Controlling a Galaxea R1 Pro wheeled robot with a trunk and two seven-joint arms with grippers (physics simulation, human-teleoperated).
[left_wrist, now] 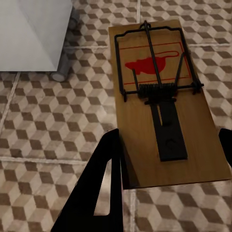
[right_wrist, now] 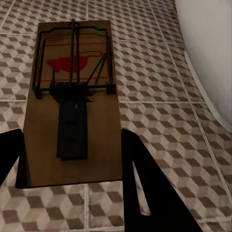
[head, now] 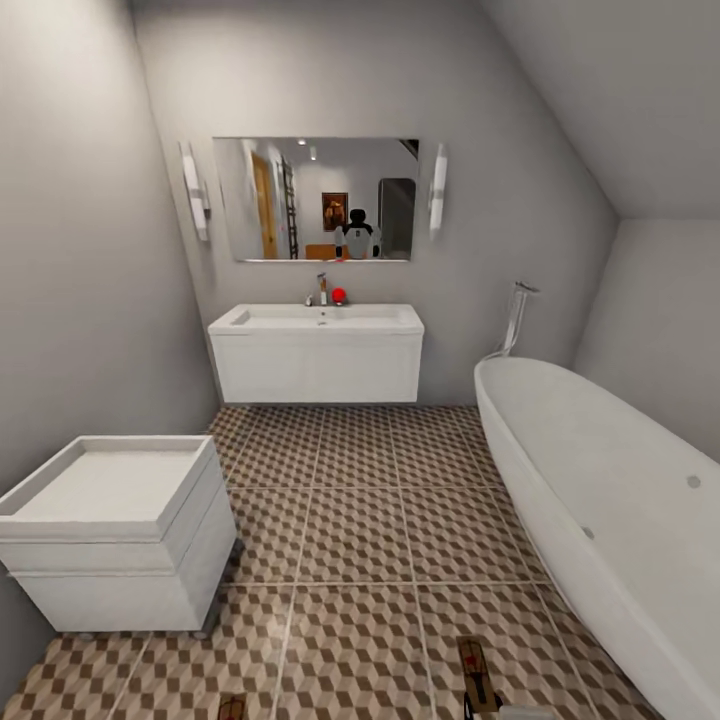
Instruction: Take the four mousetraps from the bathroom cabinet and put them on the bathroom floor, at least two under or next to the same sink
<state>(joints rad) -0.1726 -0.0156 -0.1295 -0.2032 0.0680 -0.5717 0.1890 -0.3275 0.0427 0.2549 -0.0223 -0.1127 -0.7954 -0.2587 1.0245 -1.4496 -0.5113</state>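
Two mousetraps, one in each of my grippers. Left mousetrap (left_wrist: pixel 164 101): wooden board with red mouse print and wire spring bar, near end sitting between my left gripper (left_wrist: pixel 169 164) fingers, dark finger (left_wrist: pixel 104 179) against its one long edge, the other finger just visible at the frame's far edge. Jaws closed onto the board's sides. Right mousetrap (right_wrist: pixel 72 104): same build, near end between my right gripper (right_wrist: pixel 72 159) fingers, one finger (right_wrist: pixel 140 179) touching its long edge, the other at the opposite edge. Clamped too.

Both wrists point down-forward over the bathroom floor (head: pixel 360 540); the traps hang above the tiles, cannot tell if they touch. In head view both traps peek in at the bottom edge, left one (head: pixel 232 708), right one (head: pixel 478 675).

Room: small white drawer unit (head: pixel 110 540) near my left trap, its caster visible in left wrist view. Bathtub (head: pixel 610 500) wall close beside my right trap. Open tile runs ahead to the sink (head: pixel 316 350) on the far wall, mirror (head: pixel 315 200) above it.
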